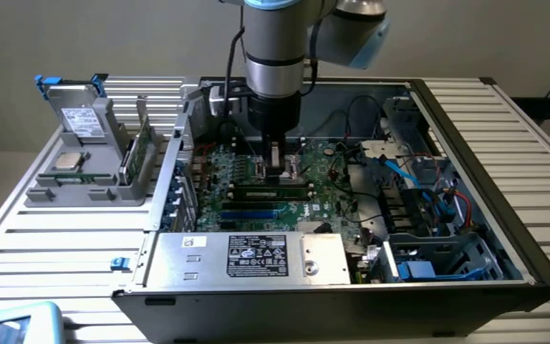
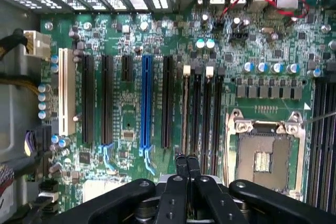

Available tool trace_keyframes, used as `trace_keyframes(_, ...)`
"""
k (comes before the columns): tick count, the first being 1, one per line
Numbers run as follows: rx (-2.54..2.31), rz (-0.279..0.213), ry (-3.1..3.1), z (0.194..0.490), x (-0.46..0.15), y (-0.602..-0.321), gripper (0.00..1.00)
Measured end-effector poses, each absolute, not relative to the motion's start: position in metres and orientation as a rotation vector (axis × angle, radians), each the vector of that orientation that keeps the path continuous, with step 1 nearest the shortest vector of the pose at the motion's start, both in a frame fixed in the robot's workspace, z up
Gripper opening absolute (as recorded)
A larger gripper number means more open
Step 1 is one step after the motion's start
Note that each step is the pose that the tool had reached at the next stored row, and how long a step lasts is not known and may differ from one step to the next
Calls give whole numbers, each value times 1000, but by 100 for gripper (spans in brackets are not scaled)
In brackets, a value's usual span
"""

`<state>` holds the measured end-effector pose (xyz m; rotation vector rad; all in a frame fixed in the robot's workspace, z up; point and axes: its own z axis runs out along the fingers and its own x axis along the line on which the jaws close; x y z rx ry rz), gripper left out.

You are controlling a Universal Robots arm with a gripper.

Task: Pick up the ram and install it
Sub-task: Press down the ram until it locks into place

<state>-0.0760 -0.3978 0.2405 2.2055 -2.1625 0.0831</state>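
**while the fingers rest closed above the slots, the ram lies along the board**

where the exterior view looks into the open case [image 1: 500,188], the ram [image 1: 273,191] lies lengthwise in one of the long slots near the middle of the motherboard [image 1: 325,188]. it runs parallel to the case's front edge, and its green strip and dark chips face up and forward. it looks level in the slot, though i cannot tell whether it is pressed fully home. the gripper [image 1: 275,166] hangs straight down just behind it, toward the case's rear edge. in the wrist view its fingertips [image 2: 182,165] are pressed together with nothing between them. they are not clamped on the stick, so my judgement is that closed tips serve for pushing rather than carrying.

in the wrist view the narrow memory slots [image 2: 205,111] run side by side, with pale latches at their far ends. between those slots and the board's edge sits the processor socket [image 2: 262,157], open and bare inside its metal frame. on the other side of the memory slots a blue slot [image 2: 145,100] stands among black ones.

outside the case, toward the slatted table's [image 1: 55,244] edge at the exterior view's left, a grey holder [image 1: 84,188] keeps spare parts upright and within reach. a second green board [image 1: 140,159] stands on edge at the holder's side nearest the case. a square silver chip [image 1: 68,160] lies flat in it, and a grey drive box [image 1: 82,118] with blue tabs stands at its rear.
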Motion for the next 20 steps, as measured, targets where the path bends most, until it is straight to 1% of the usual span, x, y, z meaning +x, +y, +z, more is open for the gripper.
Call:
trace_keyframes(16, 2207, 83, -2161, 225, -81, -398, 11)
trace_keyframes(18, 2209, 83, -2162, 227, -80, -398, 11)
trace_keyframes(20, 2207, 83, -2161, 237, -80, -398, 11)
